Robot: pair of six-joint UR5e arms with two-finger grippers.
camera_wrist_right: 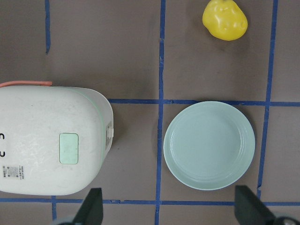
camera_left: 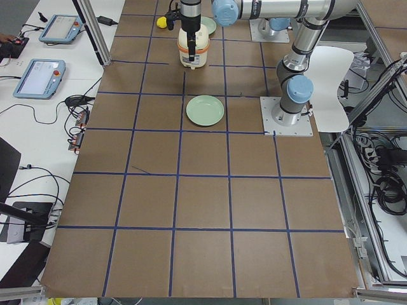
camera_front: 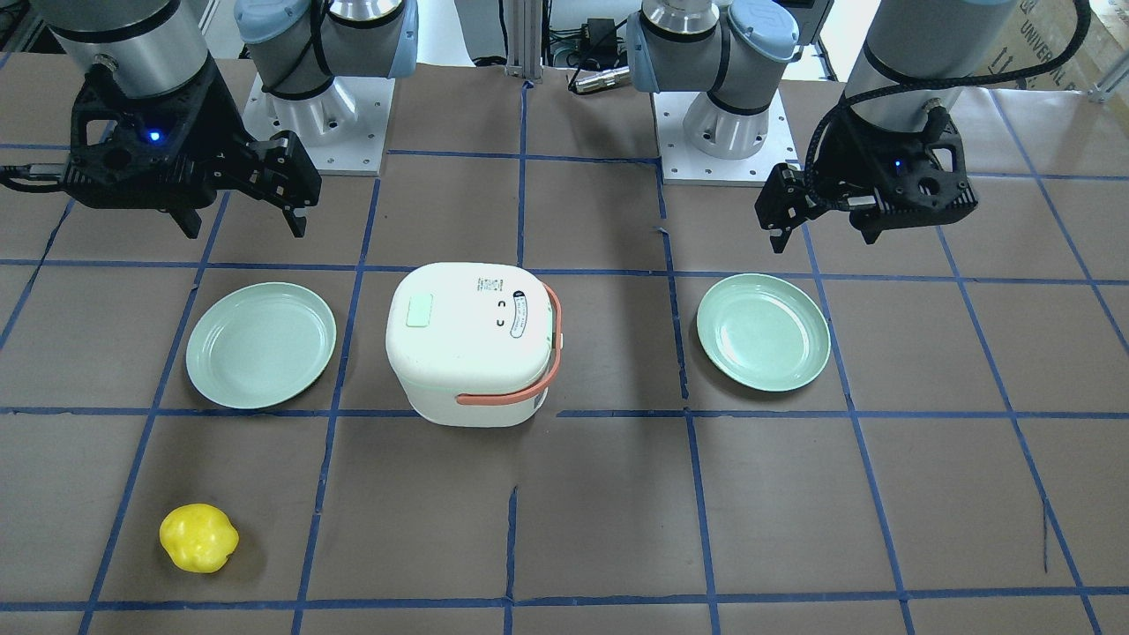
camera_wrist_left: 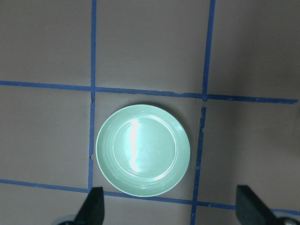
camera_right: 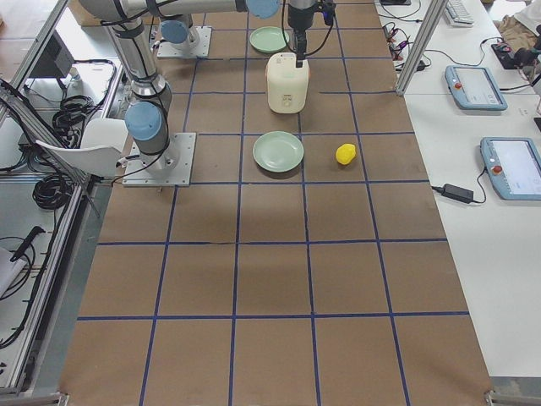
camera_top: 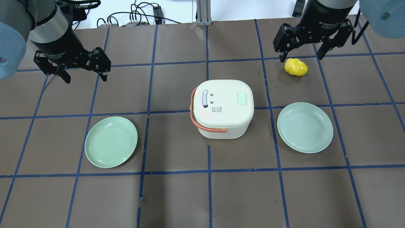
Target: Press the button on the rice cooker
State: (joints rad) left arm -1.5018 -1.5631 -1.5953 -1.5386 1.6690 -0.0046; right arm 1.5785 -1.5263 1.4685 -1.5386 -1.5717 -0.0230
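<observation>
Across from the robot, the front-facing view sets the rice cooker (camera_front: 472,353) mid-bench (camera_front: 617,529). Its green button (camera_front: 420,311) lies on the lid, near the edge toward the right tool (camera_front: 245,227). That tool hangs spread wide, holding nothing, behind the right plate (camera_front: 261,344). The left tool (camera_front: 822,238), likewise spread and holding nothing, hangs behind the left plate (camera_front: 763,331). Open paper separates the cooker from each plate, and a yellow lump (camera_front: 198,538) sits well apart at the operators' side.

From overhead, the orange handle (camera_top: 208,129) wraps the cooker's left and robot-facing sides.

Both side views show brown paper gridded with blue tape running far along the bench, with control pendants (camera_left: 39,77) on a white side table.

Looking down from the left wrist, two spread fingers (camera_wrist_left: 93,206) frame the left plate.

Below the right wrist lie the button, right plate and lump, none touching.
</observation>
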